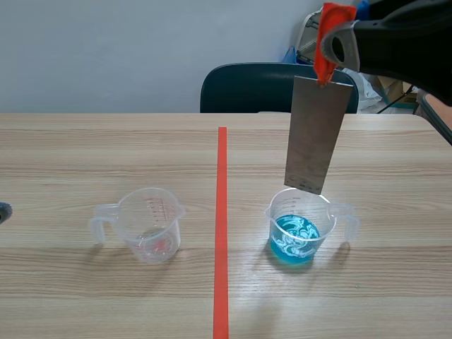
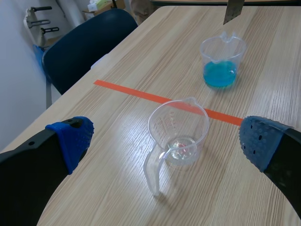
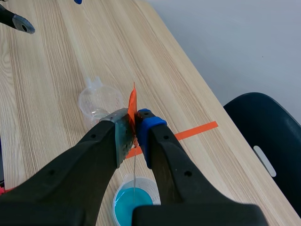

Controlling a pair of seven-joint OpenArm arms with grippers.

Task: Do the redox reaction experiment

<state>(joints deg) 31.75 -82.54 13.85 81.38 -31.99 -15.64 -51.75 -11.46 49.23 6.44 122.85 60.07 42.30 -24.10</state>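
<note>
Right gripper [image 3: 134, 120] pinching the metal strip [image 1: 316, 134], left gripper [image 2: 165, 143] gaping empty, the strip hangs down toward the blue beaker [image 1: 300, 229] below the fingers.

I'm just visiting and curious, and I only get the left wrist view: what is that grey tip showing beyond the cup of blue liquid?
Observer: A long flat metal strip, hanging upright.
Operator: What holds it up?
Observer: The right pincer, shut on its orange-wrapped top end.
Operator: Is it really over the cup?
Observer: Yes; in the right wrist view its thin edge lines up over the blue liquid in the cup.
</note>
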